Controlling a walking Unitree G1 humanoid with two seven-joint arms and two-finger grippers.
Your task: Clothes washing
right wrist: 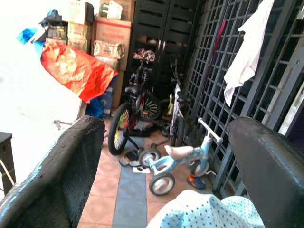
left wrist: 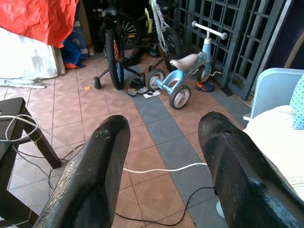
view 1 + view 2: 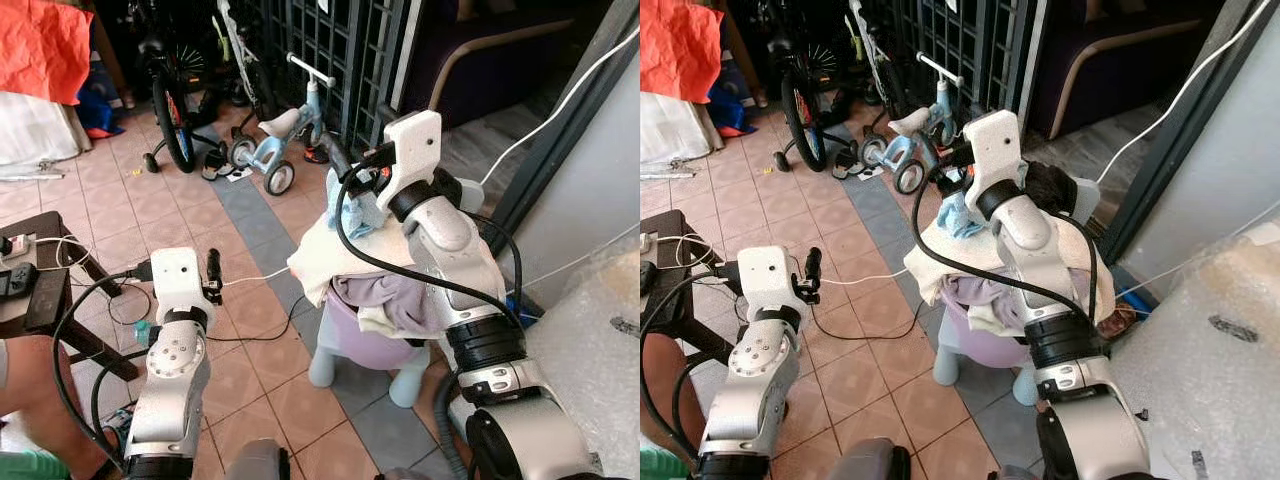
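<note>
A heap of clothes lies on a small pale blue child's chair (image 3: 368, 352): a white cloth (image 3: 320, 255), a purple garment (image 3: 385, 292) and, on top, a light blue dotted cloth (image 3: 355, 215). My right gripper (image 3: 338, 165) hangs just above the far side of the heap, open, with nothing between its fingers; the dotted cloth (image 1: 204, 211) shows right below it in the right wrist view. My left gripper (image 3: 212, 272) is held open over the tiled floor, left of the chair and apart from it. The white cloth (image 2: 275, 137) lies off to the side of its fingers (image 2: 102, 156).
A child's tricycle (image 3: 275, 150) and a bicycle (image 3: 170, 110) stand behind the chair by a dark metal grille (image 3: 330, 40). A low dark table (image 3: 45, 290) with cables is at the left, a person's leg (image 3: 30, 395) below it. A white cable (image 3: 255, 278) crosses the floor. Bubble wrap (image 3: 590, 340) lies at the right.
</note>
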